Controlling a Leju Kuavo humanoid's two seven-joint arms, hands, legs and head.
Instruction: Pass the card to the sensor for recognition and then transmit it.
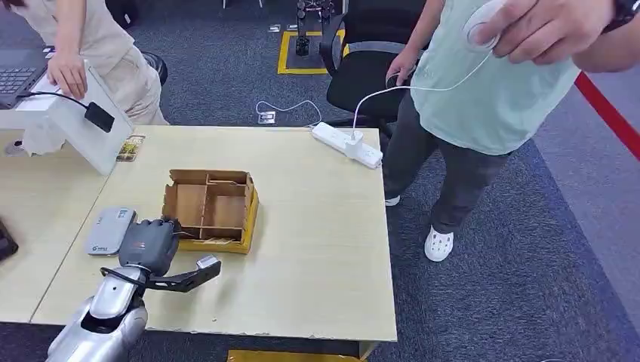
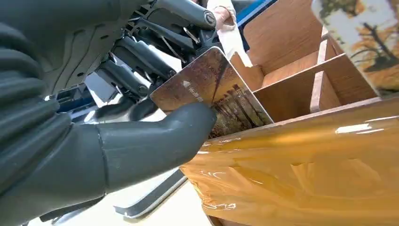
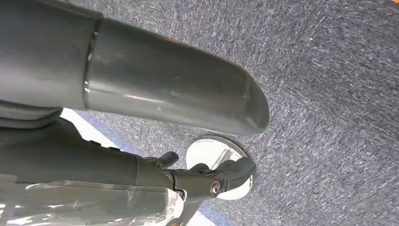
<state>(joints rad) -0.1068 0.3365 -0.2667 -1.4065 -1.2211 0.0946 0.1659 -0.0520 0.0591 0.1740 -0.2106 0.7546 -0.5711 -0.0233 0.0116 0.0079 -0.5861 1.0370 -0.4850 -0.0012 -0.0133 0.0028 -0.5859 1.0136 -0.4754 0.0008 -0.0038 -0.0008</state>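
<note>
Left hand (image 2: pixel 108 122) pinches the card (image 2: pixel 211 94) between thumb and fingers at the near-left edge of the wooden compartment box (image 1: pixel 211 207), the card's long axis tilted, free corner angling down into the box. Right hand (image 3: pixel 155 136) hangs over carpet, nothing visibly held; fingers' state unclear. Grey sensor (image 1: pixel 111 230) lies on the table (image 1: pixel 317 249) just left of the left hand.

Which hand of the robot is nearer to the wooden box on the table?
Left. The left hand is at the wooden box, pinching a card at its edge. The right hand hangs over the carpet, away from it.

Sensor (image 1: pixel 111 231) left of box (image 1: pixel 210 209), not touching.
</note>
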